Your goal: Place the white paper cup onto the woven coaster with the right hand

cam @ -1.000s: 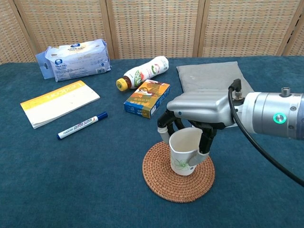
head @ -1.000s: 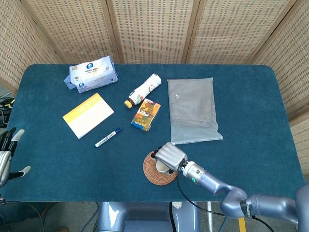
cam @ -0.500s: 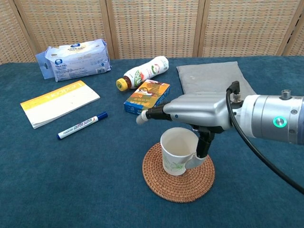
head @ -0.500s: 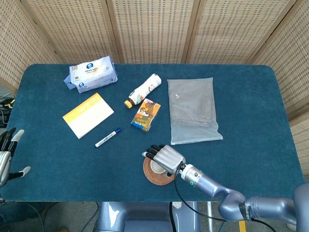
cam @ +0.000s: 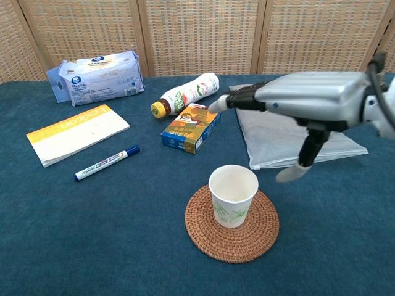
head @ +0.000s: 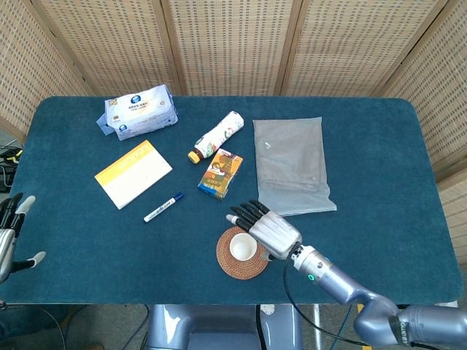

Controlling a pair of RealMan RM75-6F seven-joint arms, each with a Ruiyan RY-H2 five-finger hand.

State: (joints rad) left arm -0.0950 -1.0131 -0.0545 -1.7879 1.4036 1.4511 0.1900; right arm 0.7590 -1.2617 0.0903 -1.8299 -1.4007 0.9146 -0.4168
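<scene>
Placement appears complete. White paper cup (cam: 232, 196) stands upright, mouth up, roughly at the centre of the woven coaster (cam: 232, 224), with a ring of weave showing all round its base in both views. Nothing touches the cup.

Right hand (cam: 310, 98) hangs above the worktop (cam: 123, 246), beside and behind the cup on the robot's right, clear of its rim. Its fingers (cam: 241, 98) are stretched out flat and slightly apart, pointing toward the left side of the scene, and grip nothing; the thumb hangs down on its own, its tip beside the cup but apart from it. In the head view the same hand (head: 271, 229) sits over the coaster's far right edge.

Governing relation: the cup lies below and to the near left of the right hand's fingers, its long axis vertical. The right hand is by far the nearer; the left hand (head: 9, 232) rests at the far left edge, well apart, fingers apart and holding nothing.

Judgement: what remains is to take the right arm away. The hanging thumb is the part nearest the cup, so a sideways sweep toward the left could tip it; a lift or a retreat to the right looks safer.

Carton (cam: 192, 127), bottle (cam: 184, 94), marker (cam: 107, 163), notepad (cam: 77, 133), tissue pack (cam: 97, 78) and grey pouch (cam: 278, 132) lie farther back, not involved.
</scene>
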